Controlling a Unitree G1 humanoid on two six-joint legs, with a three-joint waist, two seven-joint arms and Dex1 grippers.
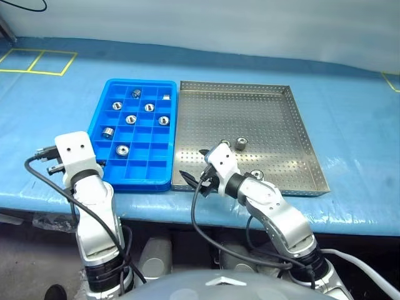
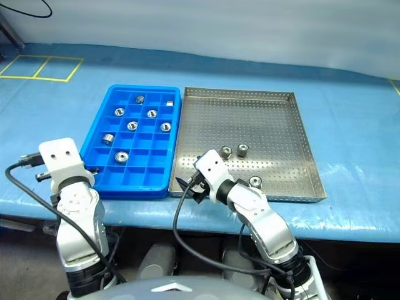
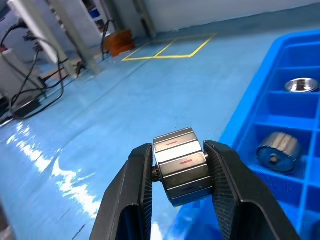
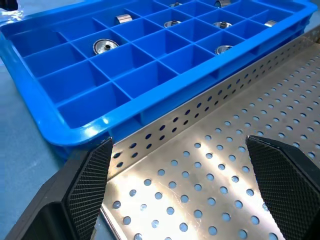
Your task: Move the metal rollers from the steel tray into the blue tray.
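We saw the left end effector (image 3: pixel 179 167) pinching one roller (image 3: pixel 180 165) across its flat ends, its curved side facing the wrist camera, held over the blue desk (image 1: pixel 350 125) just off the blue tray (image 1: pixel 139 181) at about 8 o'clock from the tray's middle. The right end effector (image 4: pixel 177 175) was spread wide and empty, low over the steel tray (image 1: pixel 287 125) floor near its corner at 7 o'clock.

Three rollers were left in the steel tray: two close together (image 1: pixel 240 143) near the middle and one (image 1: pixel 256 175) by the near rim, at about 5 o'clock from the pair. The blue tray already had about eight in separate compartments, e.g. one (image 1: pixel 122 150) near the front.

We judged the rollers stiff, dense for their size, smooth and likely slippery, prone to rolling when lying on their side. Not fragile. Best gripped across the flat ends or squarely across the body, fingers centred.

The left wrist view showed the grip itself and faint red marks on the held roller; the head views only showed that arm's wrist. The right wrist view showed the finger spread; the head views showed the remaining count.
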